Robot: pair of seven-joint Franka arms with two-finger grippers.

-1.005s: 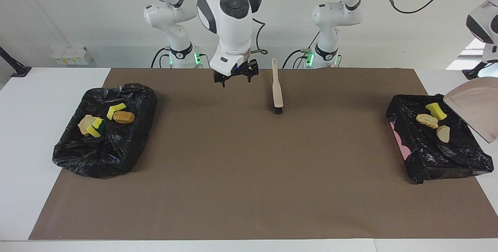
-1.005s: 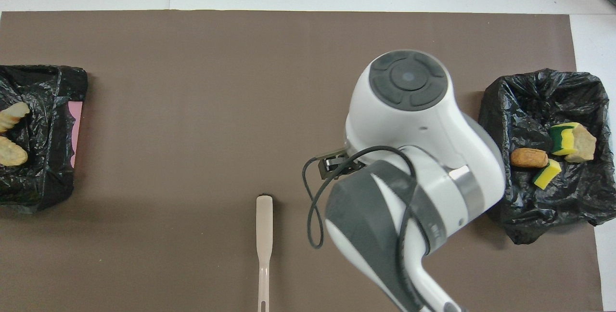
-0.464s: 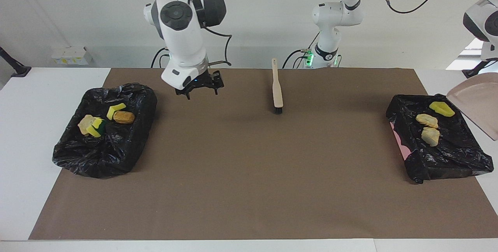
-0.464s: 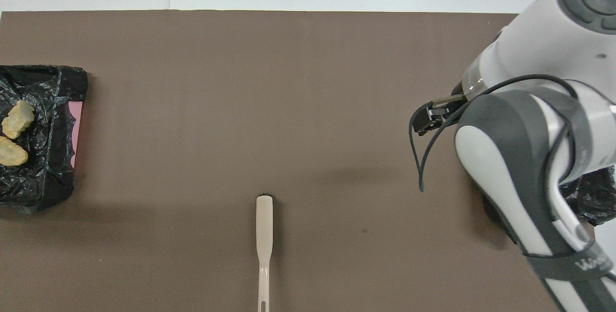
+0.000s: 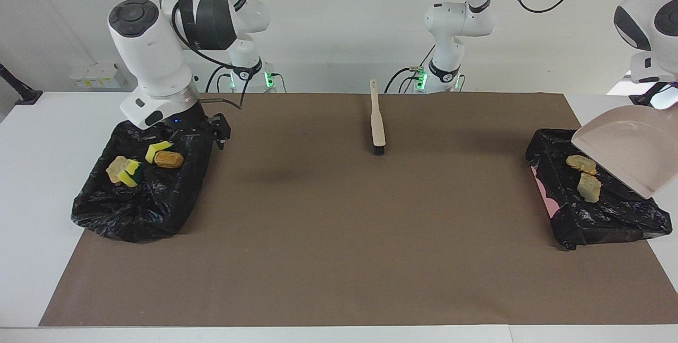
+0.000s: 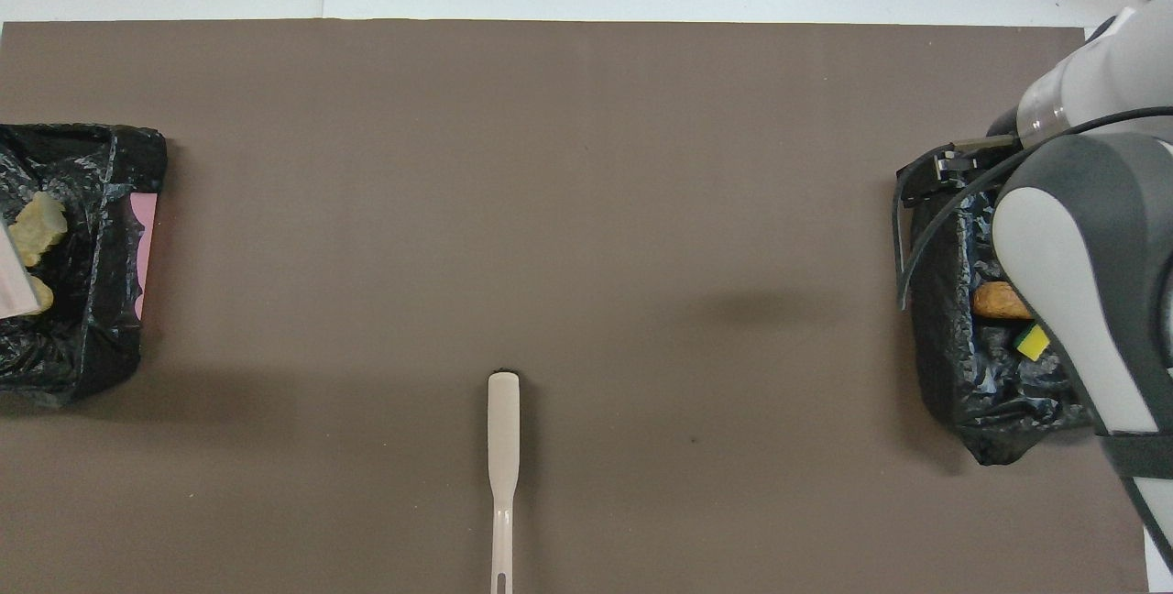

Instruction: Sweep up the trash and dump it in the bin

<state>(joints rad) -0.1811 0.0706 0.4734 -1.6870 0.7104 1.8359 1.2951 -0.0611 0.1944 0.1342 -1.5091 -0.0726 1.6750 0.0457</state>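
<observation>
**Dustpan tipped over the bin, trash right under it**

The beige dustpan (image 5: 627, 155) is held up in the air and tipped over the black-bagged bin at the left arm's end (image 5: 609, 216). Its wide mouth is pointed down into that bin. Two pale lumps of trash (image 5: 589, 187) are seen in the bin, just under the pan's low edge. Anything more there is hidden by the pan.

The left end effector is cut off at the picture's edge. It is pressed together, most likely on the pan's handle.

The right end effector (image 5: 221, 139) is spread wide and nothing is pinched in it. It is hung over the rim of the black-bagged bin at the right arm's end (image 5: 132, 216), where four more lumps (image 5: 169, 160) are lying.

No trash is seen on the brown mat (image 5: 339, 237) on the bench. The brush (image 5: 377, 126) is laid between the two arms, its handle pointed at the robots.
</observation>
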